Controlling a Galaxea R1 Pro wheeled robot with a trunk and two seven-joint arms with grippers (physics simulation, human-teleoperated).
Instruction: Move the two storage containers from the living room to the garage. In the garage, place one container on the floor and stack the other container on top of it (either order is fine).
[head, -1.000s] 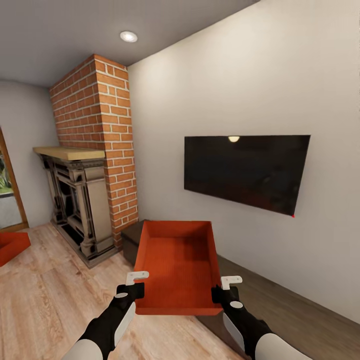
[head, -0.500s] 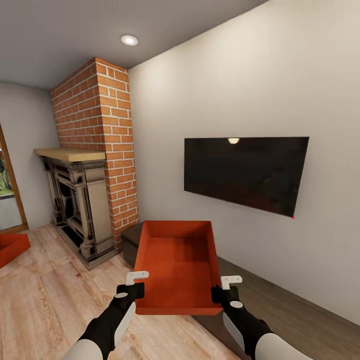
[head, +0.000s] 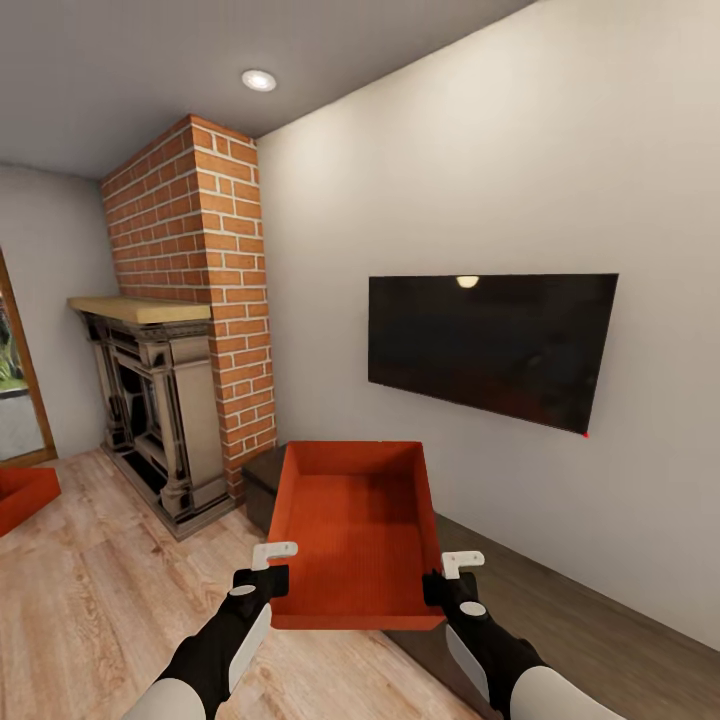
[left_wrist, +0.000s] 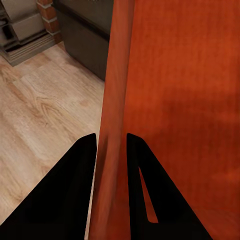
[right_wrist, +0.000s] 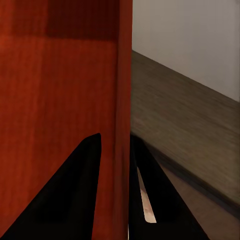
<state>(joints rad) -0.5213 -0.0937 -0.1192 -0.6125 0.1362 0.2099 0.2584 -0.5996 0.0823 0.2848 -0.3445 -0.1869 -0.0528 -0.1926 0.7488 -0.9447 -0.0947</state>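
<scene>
Carrying the first storage container (head: 357, 535), held level above the dark table (head: 560, 610) in the living room: left gripper (head: 272, 561) and right gripper (head: 455, 572) each have fingers pinching a side wall. Second container (head: 22, 495) waits on the wood floor (head: 90, 600). Next, turning toward the garage without tilting.

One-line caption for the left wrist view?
Left pincer shut on red-orange storage container's side wall, above wood-plank floor.

One red-orange bin (head: 355, 530) held aloft; another (head: 25, 495) on wood floor.
</scene>
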